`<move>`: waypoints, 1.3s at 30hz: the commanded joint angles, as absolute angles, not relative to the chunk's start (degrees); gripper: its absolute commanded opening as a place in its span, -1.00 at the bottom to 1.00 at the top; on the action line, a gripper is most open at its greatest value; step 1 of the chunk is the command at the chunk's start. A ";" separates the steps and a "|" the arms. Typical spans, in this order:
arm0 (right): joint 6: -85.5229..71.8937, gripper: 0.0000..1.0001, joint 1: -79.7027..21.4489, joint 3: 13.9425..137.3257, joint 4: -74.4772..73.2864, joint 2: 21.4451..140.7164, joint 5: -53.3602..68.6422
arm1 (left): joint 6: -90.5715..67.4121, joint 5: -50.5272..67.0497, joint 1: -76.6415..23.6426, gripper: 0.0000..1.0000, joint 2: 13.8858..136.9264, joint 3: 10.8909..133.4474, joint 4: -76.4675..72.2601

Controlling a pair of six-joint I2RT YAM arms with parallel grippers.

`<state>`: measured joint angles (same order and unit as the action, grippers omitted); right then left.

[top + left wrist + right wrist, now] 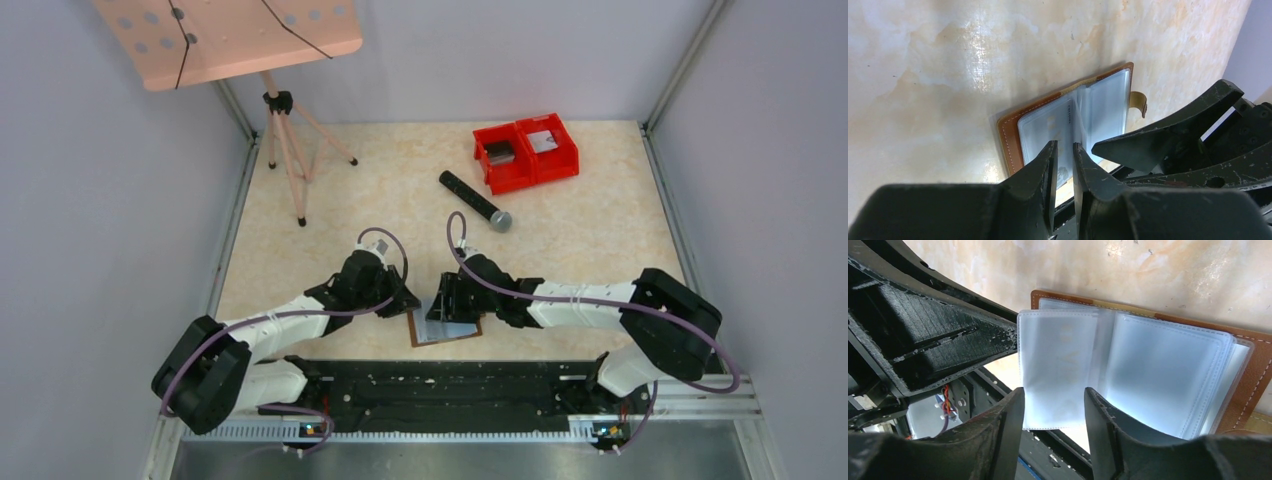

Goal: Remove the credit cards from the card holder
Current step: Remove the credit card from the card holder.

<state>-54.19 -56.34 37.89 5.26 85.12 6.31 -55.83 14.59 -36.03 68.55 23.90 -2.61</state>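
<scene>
Card holder [447, 330] lies open, inner side up, on the tabletop [600, 240] at 6 o'clock, close to the near edge and between the two arms. Brown leather cover is flat. Clear plastic sleeves [1158, 370] fan up from the spine, and one leaf stands raised on the side toward the left arm. Small brown tab [1139, 102] sticks out from the holder's right edge. A card [1048, 132] shows faintly through a sleeve in the left wrist view. Left tool [1064, 150] is over the holder's left edge, fingers drawn almost together with only a thin slit between. Cannot tell whether they nip a sleeve. Right tool [1054, 392] is at 3 o'clock of the left one, the two nearly touching. Its fingers are apart, and the lower edge of the raised sleeve shows in the gap, not pinched. Red twin bins [525, 152] sit at 1 o'clock on the tabletop, well apart from the holder. A black cylinder with a grey end [475, 200] lies just beside them toward the centre. A pink stand on a tripod [285, 150] is at 11 o'clock.
</scene>
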 commanded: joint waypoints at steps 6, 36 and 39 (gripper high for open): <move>-53.26 0.22 -56.07 39.77 5.00 84.82 7.23 | -56.06 15.64 -35.95 -0.55 67.95 24.27 -4.57; -52.17 0.18 -57.67 43.99 1.96 85.49 6.70 | -55.81 16.49 -35.98 -0.54 67.93 24.94 -4.39; -52.11 0.18 -57.78 44.20 1.56 86.22 6.36 | -55.73 16.61 -36.01 -0.54 67.89 24.96 -4.22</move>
<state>-52.93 -57.06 41.85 1.69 86.32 6.61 -55.83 15.68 -36.03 68.53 23.90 -2.59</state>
